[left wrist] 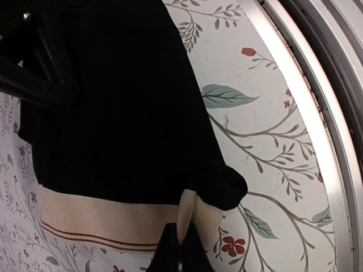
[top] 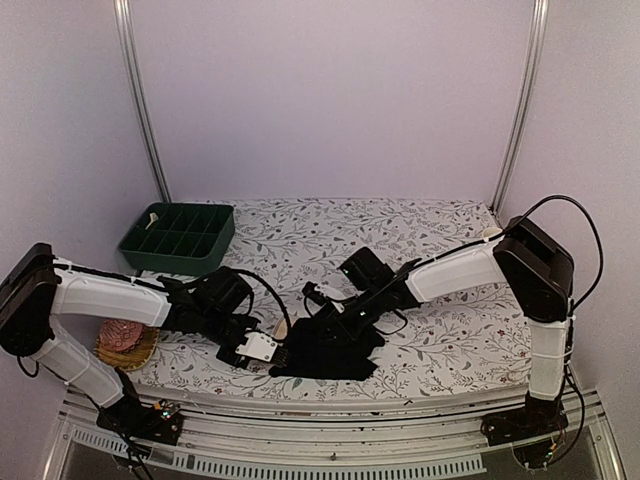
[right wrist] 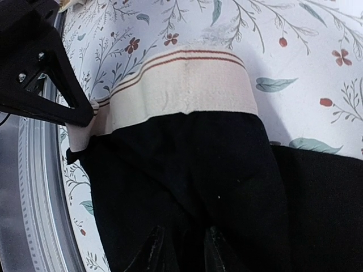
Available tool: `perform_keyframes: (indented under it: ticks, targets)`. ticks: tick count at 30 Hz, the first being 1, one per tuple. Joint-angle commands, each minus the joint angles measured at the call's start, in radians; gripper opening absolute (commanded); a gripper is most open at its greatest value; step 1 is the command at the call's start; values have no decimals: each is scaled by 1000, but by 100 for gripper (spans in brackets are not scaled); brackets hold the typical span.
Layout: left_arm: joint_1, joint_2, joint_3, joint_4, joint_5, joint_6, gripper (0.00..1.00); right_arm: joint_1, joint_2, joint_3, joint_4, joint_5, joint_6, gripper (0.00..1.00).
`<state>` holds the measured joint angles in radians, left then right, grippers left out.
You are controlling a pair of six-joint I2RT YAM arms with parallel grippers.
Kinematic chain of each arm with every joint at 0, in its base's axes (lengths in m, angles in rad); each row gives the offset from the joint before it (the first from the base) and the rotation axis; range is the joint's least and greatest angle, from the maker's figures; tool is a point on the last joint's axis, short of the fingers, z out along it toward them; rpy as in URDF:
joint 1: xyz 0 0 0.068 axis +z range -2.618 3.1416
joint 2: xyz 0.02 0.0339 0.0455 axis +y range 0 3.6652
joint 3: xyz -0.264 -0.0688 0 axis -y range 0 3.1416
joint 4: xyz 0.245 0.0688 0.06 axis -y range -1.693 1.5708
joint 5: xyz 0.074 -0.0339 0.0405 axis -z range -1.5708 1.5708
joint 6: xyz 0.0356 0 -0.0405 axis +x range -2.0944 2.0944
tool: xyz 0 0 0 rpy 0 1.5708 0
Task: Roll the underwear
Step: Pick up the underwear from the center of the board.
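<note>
1. We see the underwear [top: 325, 350] spread flat on the table [top: 450, 330], well apart from the tray [top: 178, 237], nearer the front edge and to the tray's right.
2. It is black with a cream band [right wrist: 181, 85] on the side that faces the tray.
3. The left gripper [left wrist: 180, 249] comes in from the tray's side, its fingers clamped on a folded-up corner of the band.
4. The right gripper [right wrist: 181, 249] is over the black cloth on the side away from the tray. Its fingers stand a little apart, and we cannot tell whether they pinch any cloth.
</note>
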<state>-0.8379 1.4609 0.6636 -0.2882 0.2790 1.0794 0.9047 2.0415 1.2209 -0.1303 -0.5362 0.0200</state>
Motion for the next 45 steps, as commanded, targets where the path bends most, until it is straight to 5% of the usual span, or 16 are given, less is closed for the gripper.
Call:
perform_keyframes:
  ticks: [1, 23, 28, 32, 45]
  targets:
    - [-6, 14, 17, 14, 7, -13, 0, 20, -64, -3, 41, 9, -46, 24]
    - [-4, 38, 24, 15, 10, -20, 0, 35, -14, 28, -8, 105, -70, 21]
    - [-4, 45, 24, 19, 11, -22, 0, 37, -14, 28, -2, 64, -79, 5]
    - [1, 47, 26, 27, 15, -35, 0, 37, -24, 24, 1, 50, -88, 2]
    - [144, -129, 150, -17, 174, -152, 0, 38, -477, -260, 245, 220, -241, 2]
